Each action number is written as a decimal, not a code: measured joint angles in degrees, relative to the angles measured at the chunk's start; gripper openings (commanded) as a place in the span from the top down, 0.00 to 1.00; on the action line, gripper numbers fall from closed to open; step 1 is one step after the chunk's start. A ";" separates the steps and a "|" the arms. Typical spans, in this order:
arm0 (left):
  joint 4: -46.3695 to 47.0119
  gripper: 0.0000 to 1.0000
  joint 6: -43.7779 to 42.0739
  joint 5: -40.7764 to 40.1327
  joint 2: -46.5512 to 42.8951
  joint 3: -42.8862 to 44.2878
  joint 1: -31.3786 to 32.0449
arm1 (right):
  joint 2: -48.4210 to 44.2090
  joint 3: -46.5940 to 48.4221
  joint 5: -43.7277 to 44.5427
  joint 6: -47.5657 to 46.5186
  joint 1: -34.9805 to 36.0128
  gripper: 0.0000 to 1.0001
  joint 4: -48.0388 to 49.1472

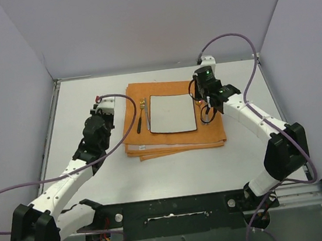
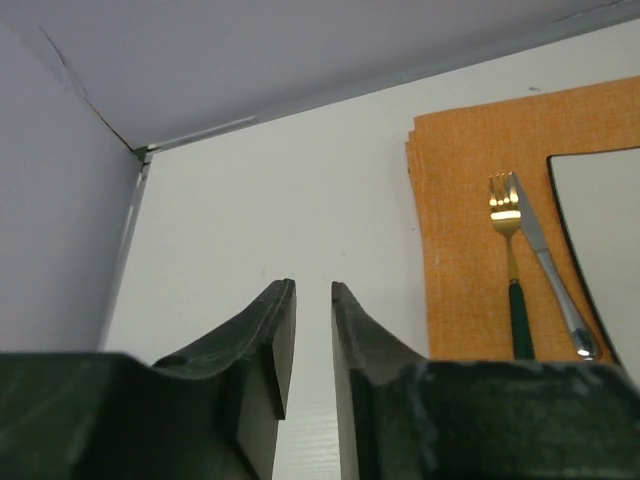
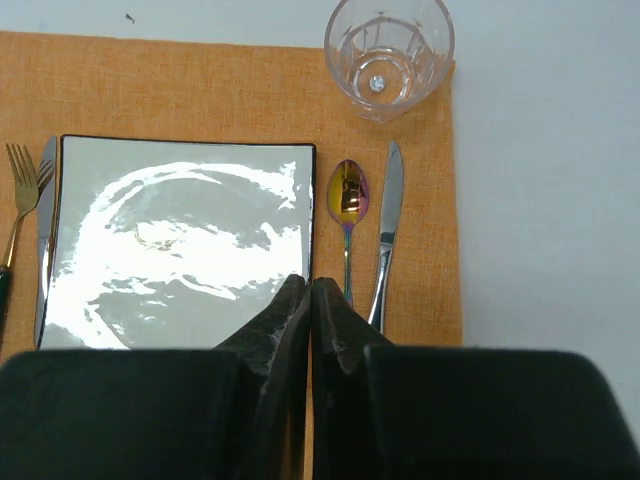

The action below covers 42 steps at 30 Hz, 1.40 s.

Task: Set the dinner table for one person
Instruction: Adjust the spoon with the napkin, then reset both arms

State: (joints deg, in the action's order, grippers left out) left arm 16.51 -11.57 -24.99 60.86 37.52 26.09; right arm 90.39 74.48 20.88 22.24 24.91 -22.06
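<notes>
The counter (image 1: pixel 173 172), a broad matte white-grey rectangle with thin metal edging, fills the walled bay in front of your two arms. Your left arm reaches forward with a bent elbow over bare counter, left of the place setting. The left pincer (image 2: pixel 312 290) has its dark fingers a narrow gap apart, with nothing between them. Your right arm bends inward over the setting's right side. The right pincer (image 3: pixel 308 290) is pressed together and empty, above the table by the plate's right edge.

A stack of orange woven cloths (image 1: pixel 175 142) lies mid-counter. On it sits a glossy square white plate (image 1: pixel 172 112) with a dark rim. A clear faceted glass (image 3: pixel 389 55) stands at the far right corner of the cloths. Right of the plate lie a steel knife (image 3: pixel 388 225) and an iridescent spoon (image 3: pixel 347 195). Left of it lie a gold, green-handled fork (image 2: pixel 507 225) and a second knife (image 2: pixel 548 265).
</notes>
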 measured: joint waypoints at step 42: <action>1.55 0.35 12.31 8.50 18.12 6.78 0.46 | -3.87 -5.97 -6.08 -0.85 -0.52 0.70 -7.61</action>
State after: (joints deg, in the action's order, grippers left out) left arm 18.06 0.73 -16.49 78.98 44.29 26.55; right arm 86.52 68.51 14.81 21.39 24.38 -29.67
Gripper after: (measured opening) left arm 0.555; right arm 0.230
